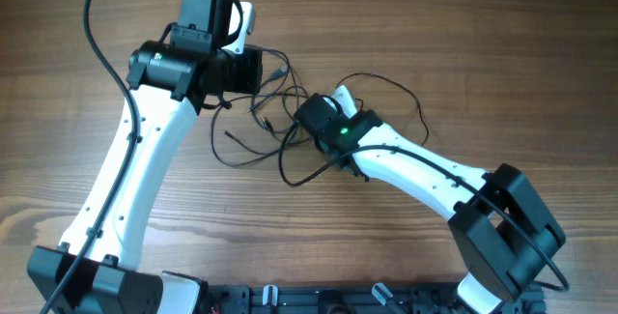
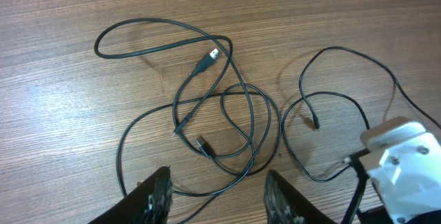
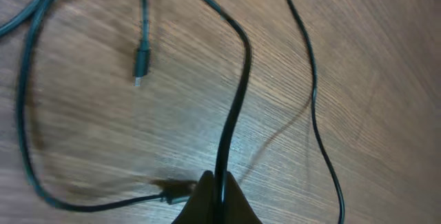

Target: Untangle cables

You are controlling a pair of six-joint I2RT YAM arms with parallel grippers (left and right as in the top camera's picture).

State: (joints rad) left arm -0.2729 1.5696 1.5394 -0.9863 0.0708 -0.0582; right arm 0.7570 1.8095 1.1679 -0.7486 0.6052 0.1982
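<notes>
Two cables (image 2: pixel 227 114) lie looped together just ahead of the left gripper (image 2: pixel 219 198), its fingers half-spread and empty. Meanwhile the right gripper (image 3: pixel 215 186) pinches one of the cables, tight it seems. Mid-untangle: next, left must catch a crossing loop and draw it clear.

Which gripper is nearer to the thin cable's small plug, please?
Right. The right gripper, shut on the thin cable, sits just beside the plug; the left gripper hovers open over the thicker cable tangle, farther away.

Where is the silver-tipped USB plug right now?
In the left wrist view the USB plug lies on the table at upper centre, among the tangled cables, ahead of the open left gripper.
</notes>
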